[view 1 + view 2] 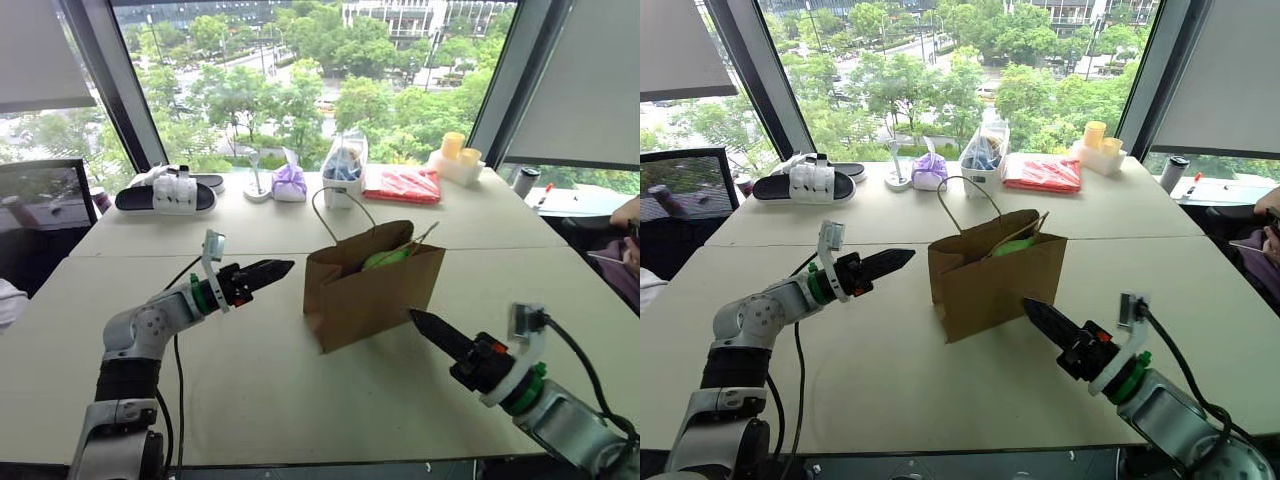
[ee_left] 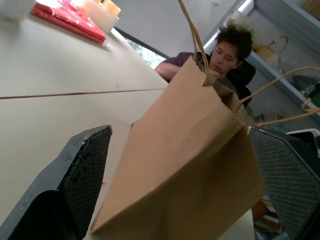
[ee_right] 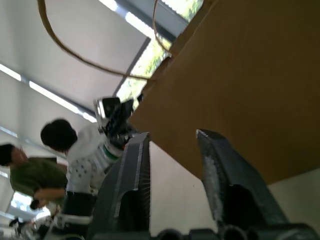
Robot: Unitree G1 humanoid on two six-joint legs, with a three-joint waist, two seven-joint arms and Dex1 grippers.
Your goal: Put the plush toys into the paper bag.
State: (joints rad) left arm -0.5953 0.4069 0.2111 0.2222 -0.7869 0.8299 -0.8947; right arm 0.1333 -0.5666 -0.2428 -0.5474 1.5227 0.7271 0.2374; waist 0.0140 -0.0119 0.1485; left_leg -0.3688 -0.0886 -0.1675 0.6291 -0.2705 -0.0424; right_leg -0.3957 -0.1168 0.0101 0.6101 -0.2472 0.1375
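The brown paper bag (image 1: 372, 287) stood upright mid-table, the green plush toy (image 1: 385, 257) showing inside its mouth; the orange one could not be made out. The left gripper (image 1: 268, 270), spread and empty, hung left of it; the right gripper (image 1: 428, 327), nearly pressed together, empty, sat near-right. Packing looked finished; next, probably gripping the bag from both sides.

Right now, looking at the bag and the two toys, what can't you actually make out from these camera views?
- Orange toy: unseen; the paper bag walls may hide it.
- Green toy: just a sliver above the rim in the eye views, face and red patch hidden.
- Bag interior: wrist views see just outer walls.
- Left gripper: fingers cut by frame edges.
- Right gripper: narrow gap, holds nothing visible.
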